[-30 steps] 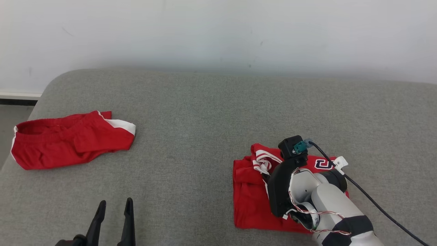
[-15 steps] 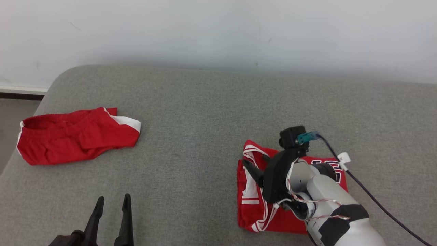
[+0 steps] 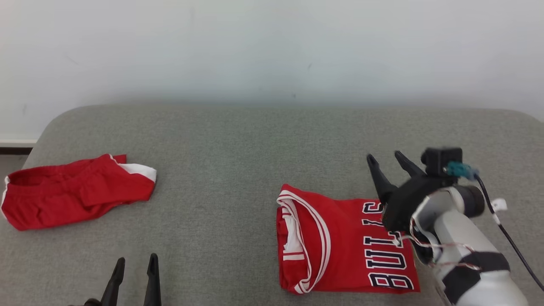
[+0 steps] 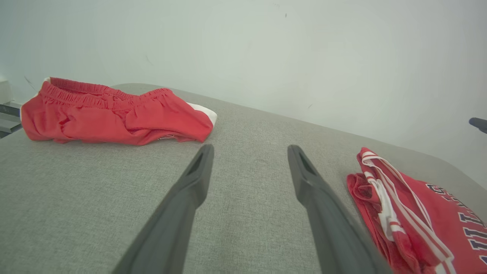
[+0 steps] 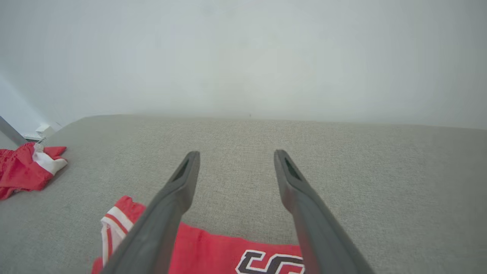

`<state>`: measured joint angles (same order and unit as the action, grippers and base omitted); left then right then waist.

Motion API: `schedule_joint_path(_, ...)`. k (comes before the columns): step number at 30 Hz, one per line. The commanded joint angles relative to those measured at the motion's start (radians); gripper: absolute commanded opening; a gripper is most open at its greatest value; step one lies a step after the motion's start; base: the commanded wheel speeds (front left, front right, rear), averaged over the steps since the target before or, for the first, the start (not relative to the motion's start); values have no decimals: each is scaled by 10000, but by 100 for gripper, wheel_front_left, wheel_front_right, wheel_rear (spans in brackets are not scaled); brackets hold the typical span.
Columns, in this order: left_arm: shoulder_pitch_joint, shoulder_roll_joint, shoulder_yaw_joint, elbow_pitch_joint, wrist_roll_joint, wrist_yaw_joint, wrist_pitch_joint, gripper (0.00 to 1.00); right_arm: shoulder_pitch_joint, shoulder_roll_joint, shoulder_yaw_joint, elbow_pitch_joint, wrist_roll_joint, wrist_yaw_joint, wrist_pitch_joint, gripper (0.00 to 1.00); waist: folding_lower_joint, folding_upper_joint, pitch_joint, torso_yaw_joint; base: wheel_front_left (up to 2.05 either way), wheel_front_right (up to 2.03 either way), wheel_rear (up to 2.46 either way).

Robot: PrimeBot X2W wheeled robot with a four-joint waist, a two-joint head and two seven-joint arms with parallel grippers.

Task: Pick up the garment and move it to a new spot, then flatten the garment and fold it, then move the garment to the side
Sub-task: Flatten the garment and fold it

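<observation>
Fingers [image 5: 173, 194] wide and empty on both arms! On the grey cushion [image 3: 238, 140] the jersey [image 3: 340, 242] lies folded flat right of centre, so folding looks done and only the shift aside seems left. A second ago the right gripper [image 3: 385, 157] was pinched shut down on it; now it's let go, hovering at the far edge, while the left gripper [image 3: 137, 259] waits low.
</observation>
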<state>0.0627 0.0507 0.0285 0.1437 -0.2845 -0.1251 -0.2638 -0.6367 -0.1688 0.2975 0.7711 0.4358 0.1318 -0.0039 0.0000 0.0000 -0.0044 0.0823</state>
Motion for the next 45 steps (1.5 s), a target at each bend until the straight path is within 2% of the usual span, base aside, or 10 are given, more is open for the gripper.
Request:
schedule_joint_path(1, 132, -2, 31, -19, -17, -36, -6, 100, 225, -100, -70, -95, -122, -24, -148, 100, 0, 0, -149, -193, 0, 0, 0)
schedule_joint_path(6, 265, -2, 146, -38, 19, -25, -6, 100, 1323, -607, -560, -676, -577, -24, -900, 100, 0, 0, -280, -539, 0, 0, 0)
schedule_joint_path(11, 323, -2, 197, -71, -26, -36, -6, 100, 2456, -680, -1210, -1239, -1192, -24, -1691, 100, 0, 0, -389, -788, 0, 0, 0)
schedule_joint_path(18, 406, -3, 157, -128, -41, -39, -6, 100, 3872, -3, -1066, -1852, -1910, -24, -1626, 100, 0, 0, -418, -859, 0, 0, 0)
schedule_joint_path(19, 423, -3, 150, -140, -34, -41, -6, 100, 4022, 138, -980, -1905, -1993, -24, -1563, 87, 0, 0, -405, -844, 0, 0, 0)
schedule_joint_path(20, 434, -3, 151, -145, -18, -43, -6, 100, 4154, 272, -900, -1949, -2101, -24, -1523, 47, 0, 0, -387, -817, 0, 0, 0)
schedule_joint_path(22, 417, -3, 155, -125, 26, -43, -6, 100, 4322, 510, -743, -1958, -2270, -24, -1431, 0, 0, 0, -341, -745, 0, 0, 0)
schedule_joint_path(28, 234, 36, 74, 19, 85, -44, -6, 100, 4452, 1016, -262, -1477, -2704, -26, -1123, 0, 0, 0, -248, -387, 0, 0, 0)
schedule_joint_path(33, 114, 115, -30, 141, 43, -46, -6, 100, 4188, 1153, 175, -874, -2783, -24, -990, 0, 0, 0, -178, -121, 0, 0, 0)
schedule_joint_path(45, -119, 75, -263, 286, 141, -48, -6, 100, 3180, 1182, 2478, -42, -1349, -24, -953, 0, 0, 0, 111, 563, 0, 0, 0)
